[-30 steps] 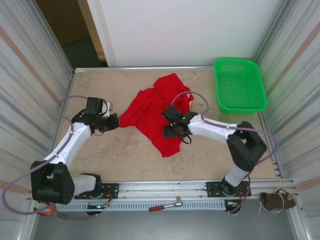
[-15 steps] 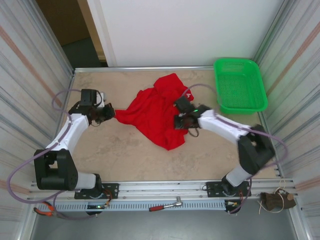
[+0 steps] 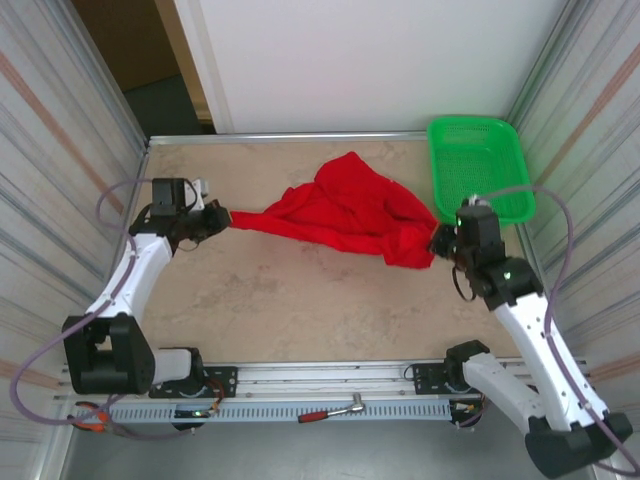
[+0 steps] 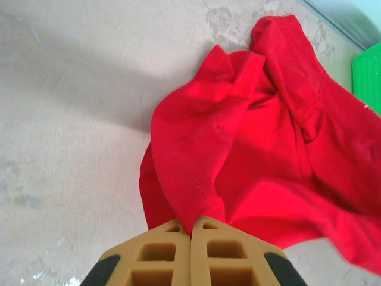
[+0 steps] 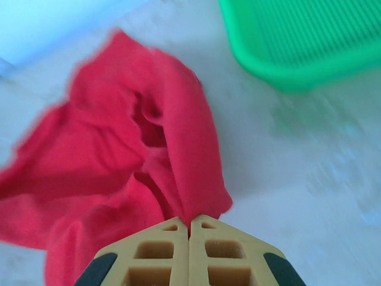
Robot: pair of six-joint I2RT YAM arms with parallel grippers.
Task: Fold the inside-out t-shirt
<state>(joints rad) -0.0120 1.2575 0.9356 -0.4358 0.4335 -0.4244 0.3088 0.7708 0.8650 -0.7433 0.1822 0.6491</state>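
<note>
Likely spreading step: left tool (image 3: 216, 219) at 9 o'clock, right tool (image 3: 441, 241) at 3 o'clock, both clenched on t-shirt (image 3: 345, 210). Next: pull taut, lay flat on bench (image 3: 300, 300).

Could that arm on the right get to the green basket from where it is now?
Probably yes. The right gripper sits just beside the green basket, near its front corner, with nothing between them. But it is shut on the red t-shirt, so the cloth would drag along unless it lets go.
</note>
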